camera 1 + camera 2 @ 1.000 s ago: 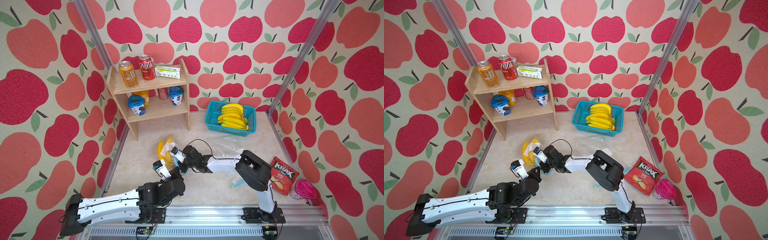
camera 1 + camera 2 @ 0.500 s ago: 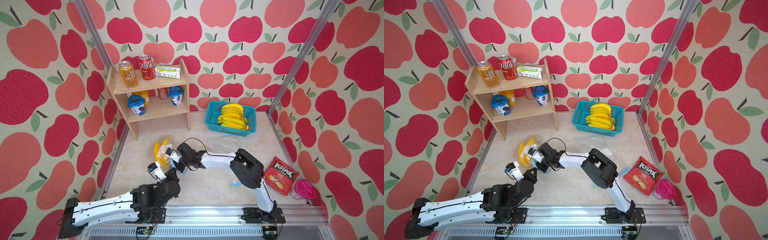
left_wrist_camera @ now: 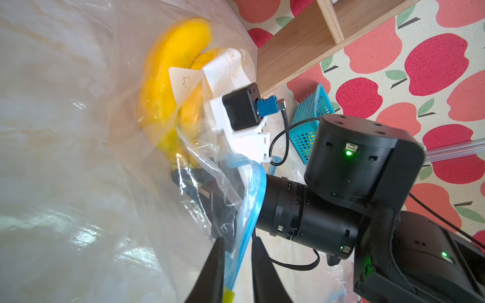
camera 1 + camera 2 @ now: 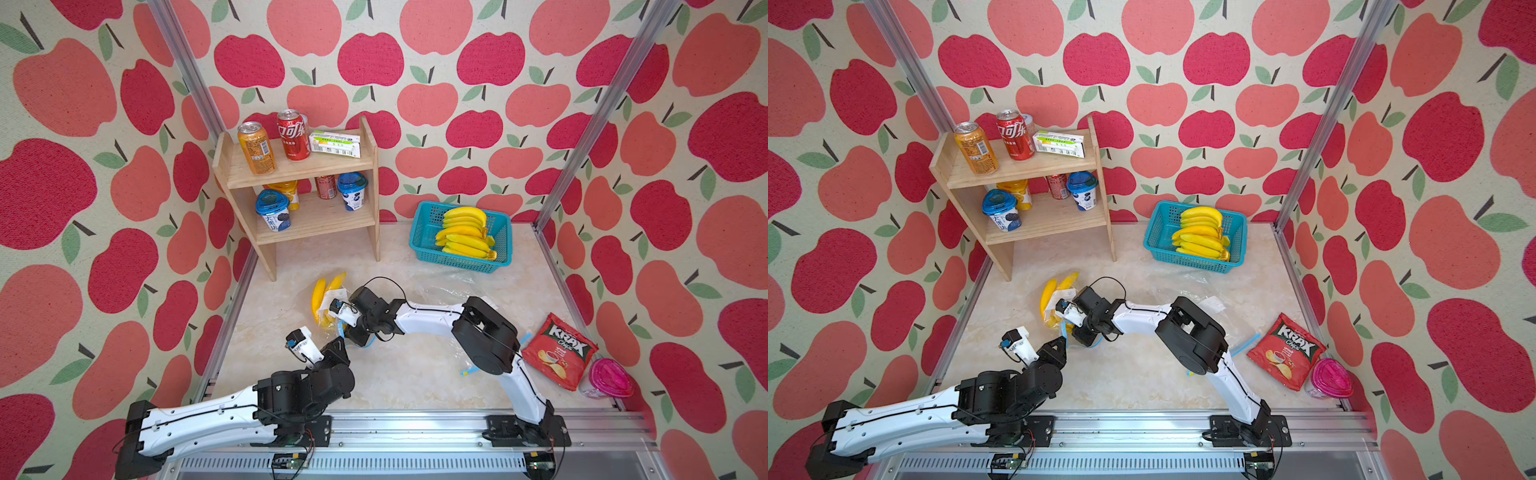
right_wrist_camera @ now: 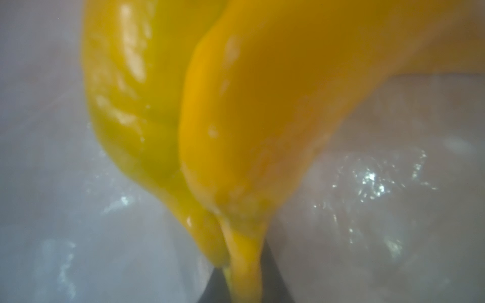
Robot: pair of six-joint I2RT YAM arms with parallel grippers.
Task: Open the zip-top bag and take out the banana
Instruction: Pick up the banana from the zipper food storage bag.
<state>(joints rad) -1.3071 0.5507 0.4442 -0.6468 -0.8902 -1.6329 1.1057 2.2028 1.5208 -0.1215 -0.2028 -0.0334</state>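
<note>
On the counter (image 4: 395, 374), just in front of the wooden shelf (image 4: 316, 216), lies the banana (image 4: 319, 297), a joined pair of yellow fruit inside the clear zip-top bag (image 3: 65, 157). Its tips point toward the shelf and its stem toward the arms. The right gripper (image 5: 242, 286) reaches in through the bag's mouth. In the blurred right wrist view its dark fingers (image 5: 274, 272) press on either side of the stem, so it looks clamped on the banana. The left wrist view shows that gripper through the wrinkled film, with the bag's blue zip rim (image 3: 252, 199) draped around the right arm's wrist. The left gripper (image 3: 238, 240) sits at the bag's mouth, just beside the right wrist. Its two fingers stand apart, with the blue rim running through the gap between them, and I cannot tell whether either finger touches it. At the back of the counter, well apart from the bag, a teal basket (image 4: 419, 245) holds more bananas. A red chips packet (image 4: 559, 351) lies near the right wall.
</note>
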